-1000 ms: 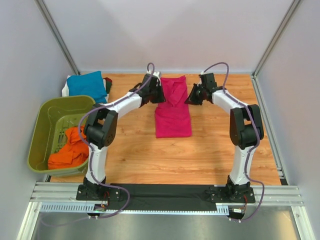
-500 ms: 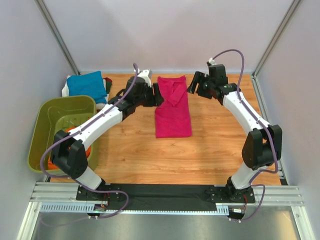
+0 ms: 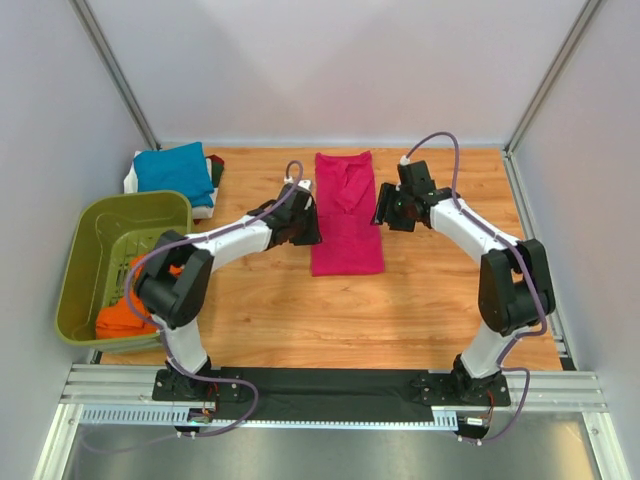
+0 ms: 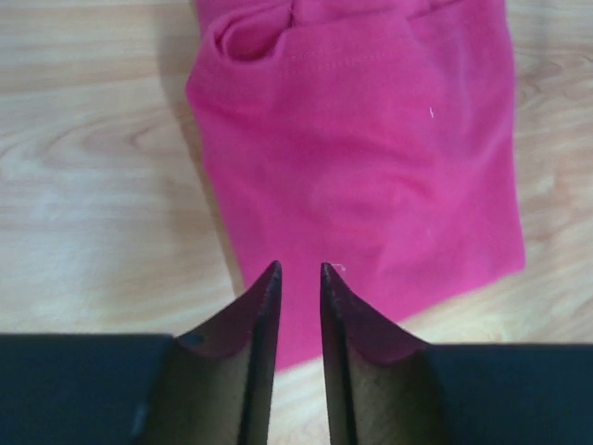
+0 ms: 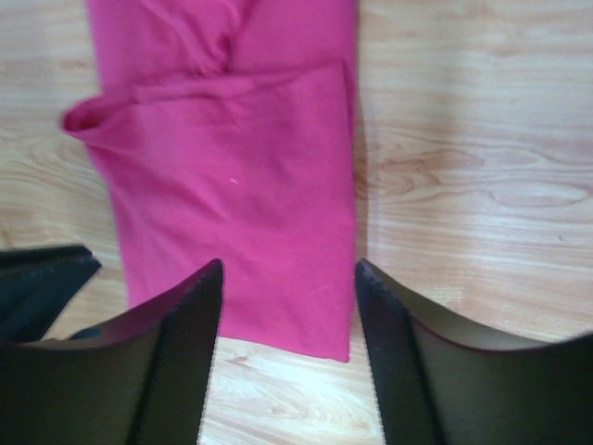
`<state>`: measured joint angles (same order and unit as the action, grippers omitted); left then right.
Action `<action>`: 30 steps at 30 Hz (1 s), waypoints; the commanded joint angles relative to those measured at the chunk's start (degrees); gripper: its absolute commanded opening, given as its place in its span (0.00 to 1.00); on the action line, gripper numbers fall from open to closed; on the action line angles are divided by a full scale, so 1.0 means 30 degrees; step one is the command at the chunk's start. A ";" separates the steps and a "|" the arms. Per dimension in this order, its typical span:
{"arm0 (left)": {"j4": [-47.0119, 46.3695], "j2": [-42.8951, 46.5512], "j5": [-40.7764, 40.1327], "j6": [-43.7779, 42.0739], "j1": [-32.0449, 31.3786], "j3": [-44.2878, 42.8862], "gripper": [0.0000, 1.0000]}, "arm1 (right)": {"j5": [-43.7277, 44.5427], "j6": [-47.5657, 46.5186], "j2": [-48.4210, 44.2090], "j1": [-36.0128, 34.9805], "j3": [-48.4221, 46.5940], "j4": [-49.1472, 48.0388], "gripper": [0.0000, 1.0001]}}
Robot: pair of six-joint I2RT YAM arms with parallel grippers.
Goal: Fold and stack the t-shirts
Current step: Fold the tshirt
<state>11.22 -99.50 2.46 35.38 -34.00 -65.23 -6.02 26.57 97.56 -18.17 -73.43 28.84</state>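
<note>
Folded magenta t-shirt [image 3: 346,215], flanked on both sides.
The left gripper [image 4: 298,267] gapes narrowly, the right gripper [image 5: 288,264] stands wide; both empty.

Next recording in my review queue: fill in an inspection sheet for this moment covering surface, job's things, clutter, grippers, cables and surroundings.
Surface: wooden table, bare wood around the shirt.
Job's things: magenta t-shirt folded into a long strip mid-table; teal t-shirt folded at the far left on a white one; orange t-shirts bunched in the basket.
Clutter: olive-green basket at the left edge.
Grippers: left gripper narrowly open over the magenta shirt's near end, holding nothing; right gripper open wide over it, holding nothing.
Cables: purple cables loop along both arms, off the cloth.
Surroundings: pale walls; metal rail at the near edge.
</note>
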 commanded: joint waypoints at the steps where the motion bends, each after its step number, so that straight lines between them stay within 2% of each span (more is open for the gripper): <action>1: -0.0698 -0.1955 0.0206 -0.0804 0.0082 -0.2158 0.27 | 0.0398 0.0254 0.0936 0.0081 0.0569 -0.0707 0.57; 2: -0.0607 -0.2307 0.0119 -0.0921 0.0141 -0.2539 0.23 | -0.0068 0.0314 0.1025 0.0081 0.0947 -0.1142 0.51; 4: -0.0606 -0.3187 0.0176 -0.0894 0.0316 -0.3215 0.22 | -0.0510 0.0722 0.1113 0.0052 0.1271 -0.1816 0.42; 7: -0.0839 -0.4037 0.0205 -0.0952 0.0580 -0.3714 0.22 | -0.1126 0.0987 0.1493 0.0052 0.1566 -0.2229 0.36; 12: -0.1747 -0.5150 0.0995 -0.1245 0.0902 -0.4241 0.22 | -0.2327 0.1543 0.2430 0.0052 0.2062 -0.2932 0.31; 20: -0.1398 -0.6471 0.2225 -0.1156 0.1372 -0.4507 0.20 | -0.2650 0.1779 0.3019 0.0023 0.3264 -0.3490 0.26; 24: -0.1339 -0.4722 0.3076 -0.1801 0.1372 -0.3486 0.21 | -0.2593 0.1663 0.1703 0.0023 0.3763 -0.3433 0.26; 27: -0.1193 -0.2113 0.3399 -0.1918 0.1285 -0.2224 0.29 | -0.2417 0.1516 0.0268 0.0023 0.3558 -0.2555 0.31; 30: -0.0668 0.0875 0.3138 -0.2036 0.0759 -0.0731 0.44 | -0.2416 0.1398 -0.1577 0.0023 0.3558 -0.1910 0.41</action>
<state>9.13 -107.98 10.66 31.03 -30.30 -69.43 -13.69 31.55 100.14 -18.09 -62.59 22.26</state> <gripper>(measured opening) 0.410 0.387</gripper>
